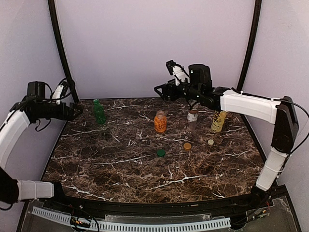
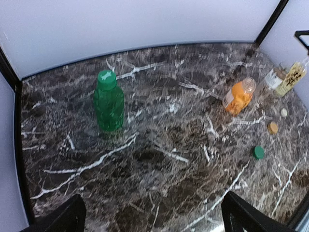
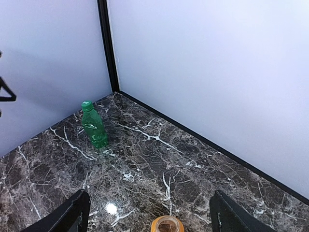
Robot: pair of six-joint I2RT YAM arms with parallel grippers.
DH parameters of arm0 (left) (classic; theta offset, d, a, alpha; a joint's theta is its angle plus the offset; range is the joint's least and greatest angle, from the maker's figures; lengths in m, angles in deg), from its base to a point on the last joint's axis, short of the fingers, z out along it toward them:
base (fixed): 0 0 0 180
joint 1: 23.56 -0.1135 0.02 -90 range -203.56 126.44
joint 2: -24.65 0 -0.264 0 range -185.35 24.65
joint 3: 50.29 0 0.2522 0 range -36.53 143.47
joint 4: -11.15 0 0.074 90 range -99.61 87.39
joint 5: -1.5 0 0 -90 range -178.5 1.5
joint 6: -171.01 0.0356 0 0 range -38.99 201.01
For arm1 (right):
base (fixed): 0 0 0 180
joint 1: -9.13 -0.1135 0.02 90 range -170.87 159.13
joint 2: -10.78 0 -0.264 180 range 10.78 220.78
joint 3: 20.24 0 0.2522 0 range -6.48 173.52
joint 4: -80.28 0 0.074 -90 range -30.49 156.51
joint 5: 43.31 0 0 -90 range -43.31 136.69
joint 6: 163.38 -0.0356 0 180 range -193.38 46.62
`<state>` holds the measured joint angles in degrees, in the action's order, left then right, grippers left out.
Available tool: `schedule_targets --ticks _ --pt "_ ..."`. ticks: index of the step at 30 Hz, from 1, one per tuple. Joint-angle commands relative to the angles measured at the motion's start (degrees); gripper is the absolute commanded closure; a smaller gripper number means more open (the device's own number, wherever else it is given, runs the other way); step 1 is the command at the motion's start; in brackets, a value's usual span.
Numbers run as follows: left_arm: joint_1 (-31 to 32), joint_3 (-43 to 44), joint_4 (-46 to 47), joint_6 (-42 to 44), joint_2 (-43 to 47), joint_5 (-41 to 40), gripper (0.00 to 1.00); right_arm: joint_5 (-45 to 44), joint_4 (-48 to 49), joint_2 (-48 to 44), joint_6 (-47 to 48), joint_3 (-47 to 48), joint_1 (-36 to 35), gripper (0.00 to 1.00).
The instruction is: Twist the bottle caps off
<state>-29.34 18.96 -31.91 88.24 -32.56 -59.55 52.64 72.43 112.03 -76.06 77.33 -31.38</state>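
Two arms work over a marble table [image 1: 120,174], with one bottle left to open. The right arm [image 1: 246,105] stretches across the back of the table. The right gripper [image 3: 148,210] hangs above the orange bottle [image 1: 160,122] with its jaws spread wide and nothing between them. The left arm [image 1: 14,128] is moving at the left edge. The left gripper [image 2: 153,212] is also fully spread and empty, aimed toward the green bottle [image 2: 108,104].

That slim bottle stands alone at the back left, well apart from the others, with its own cap [image 2: 106,77] still screwed on. The orange bottle's mouth is open. The brown bottle [image 1: 192,117] and the tea bottle [image 1: 218,121] stand side by side at the back right, apparently uncapped too. Three caps lie loose in front of them: a green cap [image 1: 161,152], a golden-brown cap [image 1: 187,146] and a cream-white cap [image 1: 210,142].

The risk now lies with the green bottle. It is narrow and likely light, so a twist at the top without a firm hold on the body could spin it or tip it over. The right arm must also pass over the open orange bottle, and a low sweep could knock it and spill it. A stray finger could scatter the loose caps.
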Motion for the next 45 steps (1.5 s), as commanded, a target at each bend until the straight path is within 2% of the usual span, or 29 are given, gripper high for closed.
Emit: schedule_targets --ticks 1,2,4,7,10,12,14,20,25,30,32,34,37,45 --pt "1.0 23.8 -29.0 15.6 -19.1 -10.3 0.01 2.5 -0.8 -3.9 -0.3 -2.7 -0.7 0.15" --pt "1.0 30.8 -30.7 16.6 -25.4 -12.1 0.01 2.4 -0.7 -4.4 -0.5 -3.2 -0.8 0.15" --pt "1.1 39.3 -32.6 18.0 -33.1 -16.0 0.01 1.8 -0.8 -5.4 -0.8 -4.0 -1.2 0.15" --pt "1.3 45.3 -27.6 16.1 -39.1 -15.1 0.01 1.2 -1.5 -6.2 -0.9 -4.2 -2.2 0.15" --pt "2.1 49.1 -20.9 10.0 -43.2 -11.0 0.01 0.3 -3.1 -6.6 -0.5 -3.4 -2.8 0.15" --pt "4.0 48.8 -16.4 8.1 -44.3 -8.6 0.01 -0.6 -4.7 -6.7 -0.7 -2.5 -3.0 0.15" --pt "7.2 47.2 -12.6 8.6 -44.8 -9.9 0.01 -1.7 -5.5 -7.0 -0.7 -1.9 -3.3 0.15" --pt "10.5 40.2 0.0 6.6 -46.0 -19.9 0.01 -4.0 -7.3 -7.4 -0.8 -0.8 -4.2 0.16" --pt "12.1 37.1 4.7 8.4 -48.5 -28.8 0.01 -4.6 -8.1 -6.8 -0.6 0.2 -4.6 0.15" --pt "12.3 34.1 7.8 7.4 -48.6 -29.6 0.02 -5.2 -9.0 -5.7 0.1 1.3 -4.9 0.15" --pt "12.2 32.7 8.6 6.9 -48.2 -27.3 0.05 -5.2 -9.3 -5.3 0.5 1.6 -4.9 0.15" --pt "12.2 31.5 9.1 6.4 -48.1 -25.9 0.12 -5.4 -9.6 -5.0 0.7 1.8 -5.0 0.15" --pt "12.3 31.2 9.4 6.3 -48.1 -26.1 0.35 -5.5 -9.7 -4.9 0.9 1.8 -5.1 0.15" --pt "12.2 31.1 8.8 6.3 -48.4 -25.3 0.67 -5.8 -9.9 -5.3 1.5 1.2 -5.2 0.15"
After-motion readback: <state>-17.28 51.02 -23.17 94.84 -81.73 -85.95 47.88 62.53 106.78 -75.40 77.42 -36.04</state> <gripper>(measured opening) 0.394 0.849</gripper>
